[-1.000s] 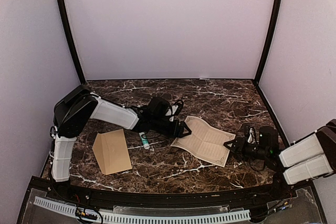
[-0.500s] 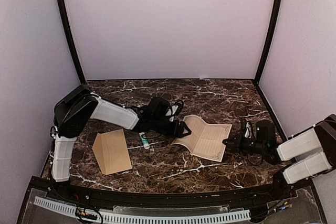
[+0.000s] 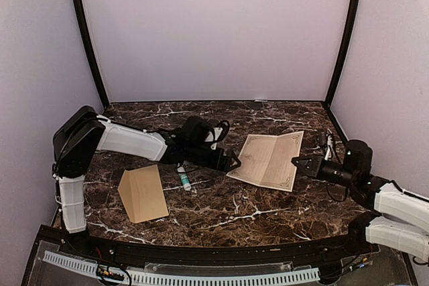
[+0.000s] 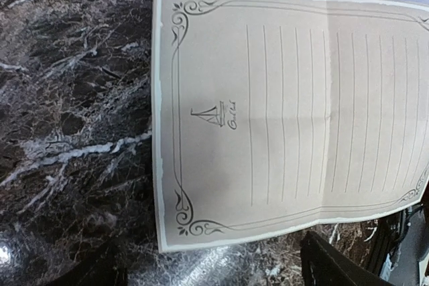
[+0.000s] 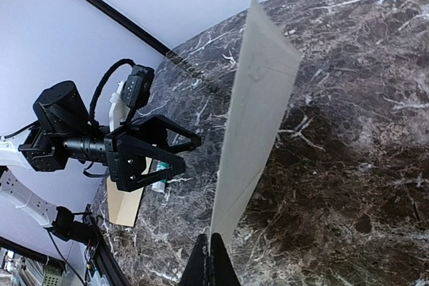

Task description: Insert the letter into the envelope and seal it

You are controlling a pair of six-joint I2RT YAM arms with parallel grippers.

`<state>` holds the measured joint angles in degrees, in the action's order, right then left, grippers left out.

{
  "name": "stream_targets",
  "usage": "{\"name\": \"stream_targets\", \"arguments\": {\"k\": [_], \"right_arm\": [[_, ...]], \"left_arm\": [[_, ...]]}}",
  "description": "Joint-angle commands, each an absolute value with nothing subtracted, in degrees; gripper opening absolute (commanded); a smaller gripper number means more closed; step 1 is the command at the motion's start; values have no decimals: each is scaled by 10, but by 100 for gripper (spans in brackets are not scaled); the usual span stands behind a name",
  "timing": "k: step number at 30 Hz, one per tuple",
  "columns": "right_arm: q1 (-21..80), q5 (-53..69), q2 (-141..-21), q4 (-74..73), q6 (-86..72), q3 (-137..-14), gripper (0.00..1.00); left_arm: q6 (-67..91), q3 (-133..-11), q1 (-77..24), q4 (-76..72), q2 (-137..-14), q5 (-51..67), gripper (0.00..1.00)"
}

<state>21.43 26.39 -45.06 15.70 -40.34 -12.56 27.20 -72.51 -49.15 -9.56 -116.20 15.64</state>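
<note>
Cream paper, the letter (image 3: 267,159), is hanging tilted above the dark marble worktop (image 3: 268,213), its right edge pinched in the closed right end effector (image 3: 297,163). The left end effector (image 3: 232,163) is hovering with jaws spread just beside the opposite edge. The envelope (image 3: 143,193) is lying well apart at left, so insertion and sealing are both remaining.

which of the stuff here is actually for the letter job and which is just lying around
For the job:
- the letter, pinched at its edge by the right gripper
- the envelope, flat on the table
- the left gripper, open

Lying about:
- a small white tube near the envelope
</note>
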Motion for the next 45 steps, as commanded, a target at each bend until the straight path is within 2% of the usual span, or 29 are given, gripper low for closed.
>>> {"name": "stream_targets", "arguments": {"k": [1,6,14,25,37,45], "right_arm": [[220,286,-406,91,-342,-176,0],[221,315,-395,45,-309,-244,0],[241,353,-413,27,-300,-352,0],[391,324,-507,-72,-248,-582,0],[528,280,-590,-118,-215,-718,0],[546,184,-611,-111,-206,-696,0]], "left_arm": [[240,-698,-490,-82,-1065,124,91],[221,-663,-471,-100,-1002,134,96],[227,-592,-403,-197,-946,289,95],[239,-550,-369,-310,-899,439,92],[252,-534,-323,-290,-886,393,78],[260,-530,-323,-293,-867,420,75]]}}
